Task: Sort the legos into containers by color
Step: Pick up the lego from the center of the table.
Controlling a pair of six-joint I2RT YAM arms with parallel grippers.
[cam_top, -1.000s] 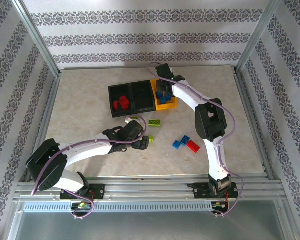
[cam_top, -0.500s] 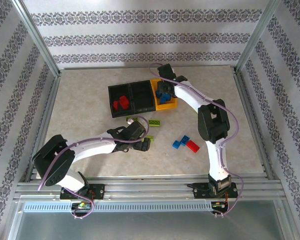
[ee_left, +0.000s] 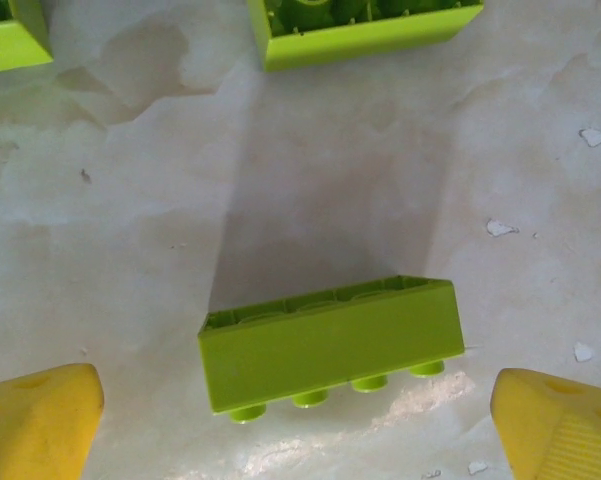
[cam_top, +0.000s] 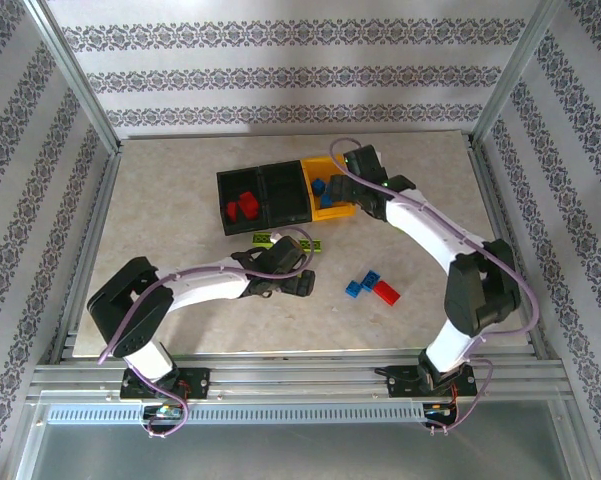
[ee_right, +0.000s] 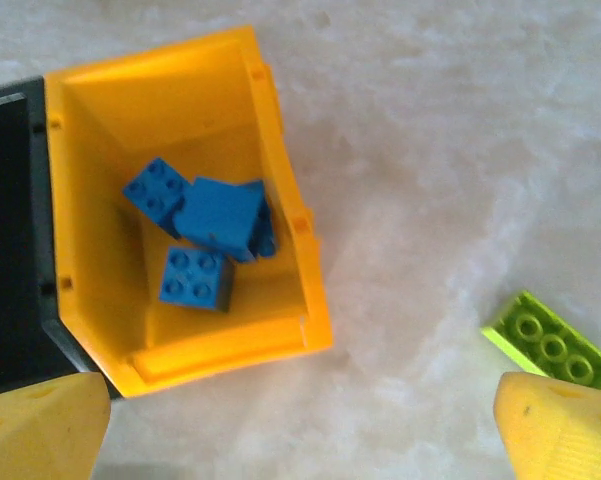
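**Right arm (cam_top: 420, 215) swings off the yellow bin (cam_top: 332, 212)**

Top view: left gripper (cam_top: 298, 285) has edged right.
Left wrist: its fingers are wide open and empty, with a lime lego (ee_left: 330, 345) between them on the table (ee_left: 130, 200).
Right wrist: right gripper (ee_right: 300, 435) is spread and empty; blue legos (ee_right: 205, 235) lie in the bin.

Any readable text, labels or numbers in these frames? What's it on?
No legible text in any view.
Lime green studded plastic brick on its side: faces and studs plain, nothing readable.
Blue studded plastic bricks in the yellow-orange plastic bin: stud tops too blurred to read any mark.
Patterned wall bands: ornament, not letters.
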